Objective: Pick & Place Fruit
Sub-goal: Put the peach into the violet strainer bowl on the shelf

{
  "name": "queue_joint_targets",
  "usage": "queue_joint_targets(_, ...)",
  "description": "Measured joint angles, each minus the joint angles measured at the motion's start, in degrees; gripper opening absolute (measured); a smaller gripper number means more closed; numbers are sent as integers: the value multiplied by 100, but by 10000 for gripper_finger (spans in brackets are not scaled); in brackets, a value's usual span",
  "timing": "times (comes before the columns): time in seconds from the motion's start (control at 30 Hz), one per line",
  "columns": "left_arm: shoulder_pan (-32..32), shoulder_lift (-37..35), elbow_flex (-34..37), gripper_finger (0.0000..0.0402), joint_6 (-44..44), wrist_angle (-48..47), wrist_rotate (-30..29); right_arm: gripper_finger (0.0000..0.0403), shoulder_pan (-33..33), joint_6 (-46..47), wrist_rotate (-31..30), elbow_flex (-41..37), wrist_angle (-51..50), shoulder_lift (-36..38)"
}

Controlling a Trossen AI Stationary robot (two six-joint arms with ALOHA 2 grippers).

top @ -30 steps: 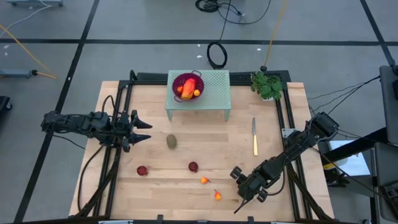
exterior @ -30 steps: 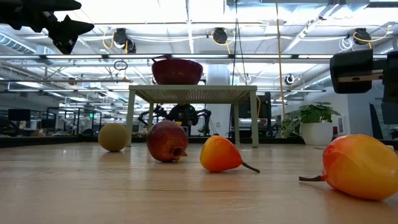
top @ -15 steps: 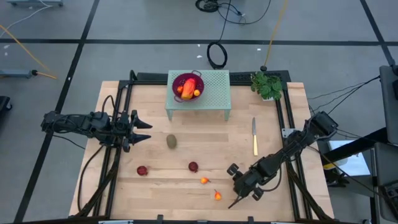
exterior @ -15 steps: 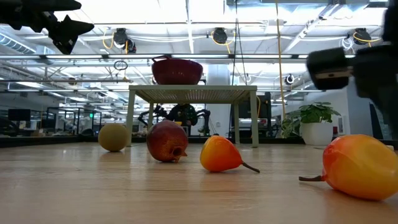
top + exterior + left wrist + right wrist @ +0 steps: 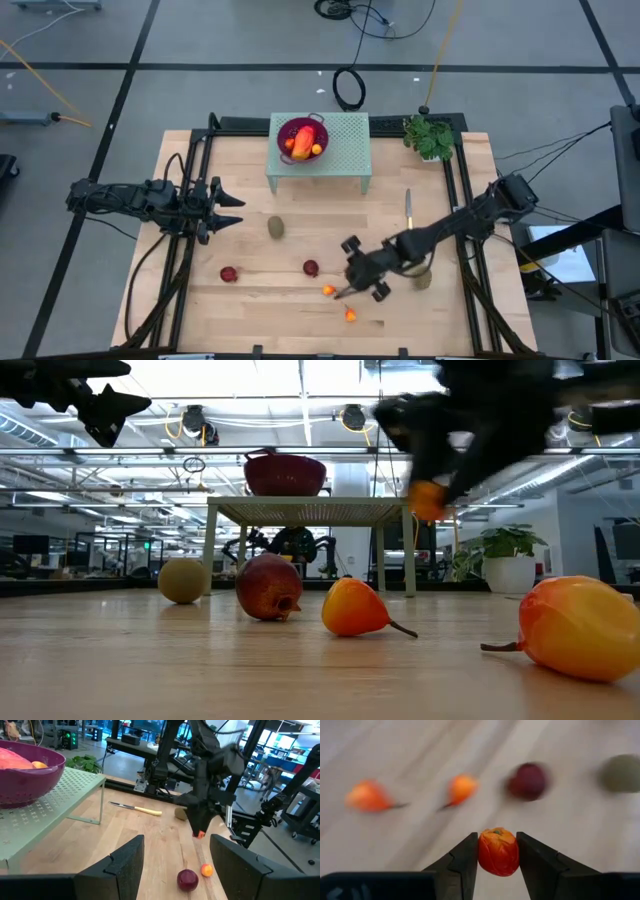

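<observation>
The wooden counter (image 5: 250, 310) carries everything, framed by dark rails on each side. At its far edge stands a pale green perforated stand (image 5: 345, 150), and on it sits the purple bowl (image 5: 302, 137), which already holds a larger red-orange oblong fruit (image 5: 303, 138) and small orange pieces beside it. A small potted plant (image 5: 430, 138) stands at the far right corner.

The right arm reaches across from the right side toward the middle of the counter, above the near half. Its right gripper (image 5: 498, 852) is closed on a small orange-red fruit (image 5: 498, 851), the two dark fingers pressing it from either side; in the low view this fruit (image 5: 428, 500) hangs clear above the surface. The left arm waits over the left rail, and its left gripper (image 5: 226, 210) is partly open with nothing between the fingers.

A yellow-handled knife (image 5: 409, 220) lies right of centre. A brown-green oval (image 5: 276, 228) rests near the middle, and a second one (image 5: 423, 278) lies beside the right arm. Two dark red balls sit on the near half, one to the left (image 5: 229, 274) and one near the centre (image 5: 311, 268). Two tiny stemmed orange-red fruits lie closest to the near edge, one (image 5: 328, 290) just beside the gripper and one (image 5: 350, 315) nearer the edge.
</observation>
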State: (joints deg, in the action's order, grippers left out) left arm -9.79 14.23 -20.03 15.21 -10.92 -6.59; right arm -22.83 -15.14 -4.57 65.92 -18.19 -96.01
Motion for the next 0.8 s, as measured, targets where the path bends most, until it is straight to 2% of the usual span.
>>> queue_joint_targets(0.37,1,1,0,228,1,0,0,123,1062,-562,-1101,758,279,0)
queue_joint_targets(0.67,-1,-1,0,228,3,2,0,123,1879,-556,-1238,968,2041,0)
queue_joint_targets(0.8,0,0,0,228,1,4,0,123,2161,-520,-1520,968,2877,0)
